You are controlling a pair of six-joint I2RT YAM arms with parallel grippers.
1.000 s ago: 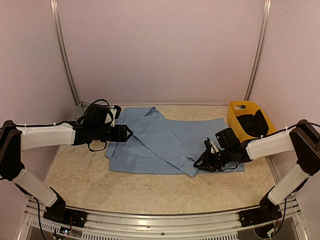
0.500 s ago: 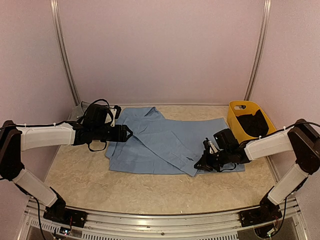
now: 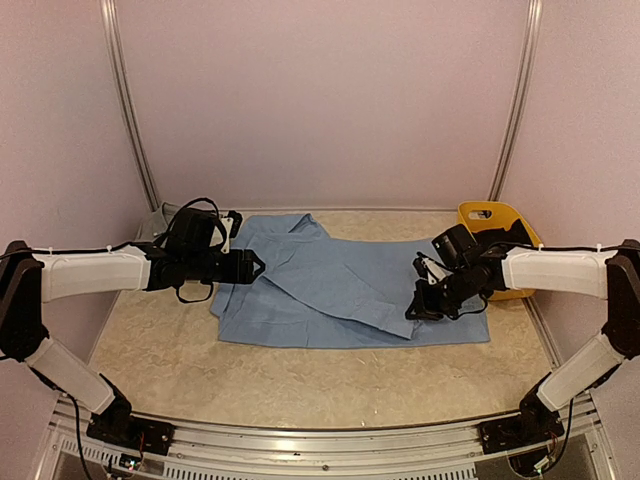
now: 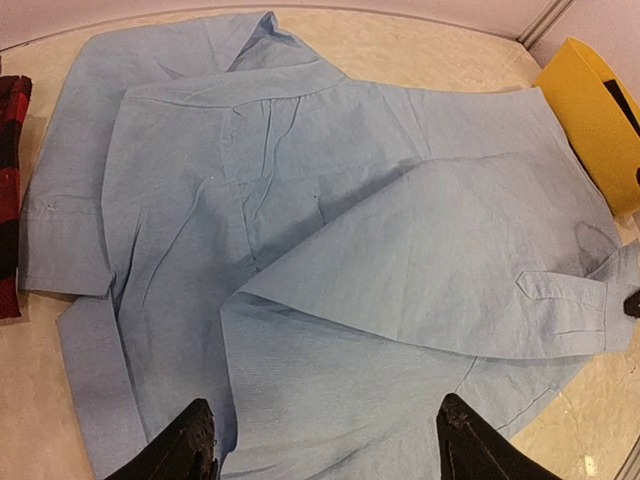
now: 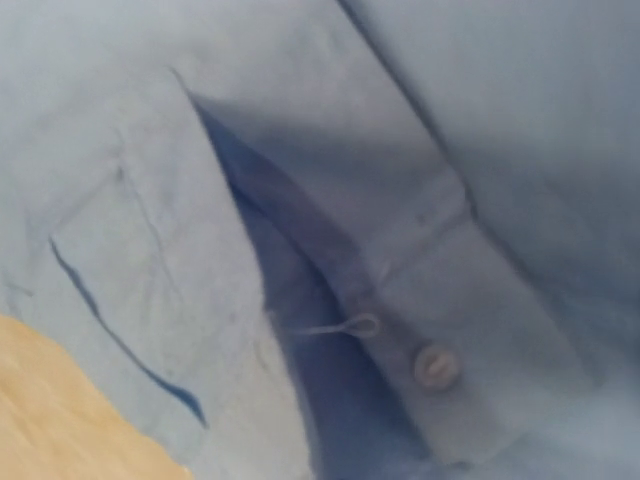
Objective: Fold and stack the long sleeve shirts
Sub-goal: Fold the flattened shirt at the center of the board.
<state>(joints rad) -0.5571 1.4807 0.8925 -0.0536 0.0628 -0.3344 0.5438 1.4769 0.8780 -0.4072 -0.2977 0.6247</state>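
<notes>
The light blue long sleeve shirt [image 3: 330,285] lies spread flat on the table, one sleeve folded across its body [image 4: 440,250]. My right gripper [image 3: 414,307] is shut on that sleeve's cuff at the shirt's right front part. In the right wrist view blue cloth and the buttoned cuff [image 5: 435,367] show, and the fingers are hidden. My left gripper [image 3: 257,266] hovers open over the shirt's left side, its fingertips [image 4: 196,425] wide apart with nothing between them. A red-and-black plaid shirt [image 4: 8,190] shows at the left edge. A grey shirt [image 3: 158,217] peeks out behind the left arm.
A yellow plastic basket [image 3: 482,212] stands at the back right, partly covered by my right arm, and shows again as the basket [image 4: 590,110] in the left wrist view. Walls close the table at the back and both sides.
My right gripper has shut on the cuff and moved back and to the right, lifting and dragging the sleeve end with it. The left arm has not moved.
</notes>
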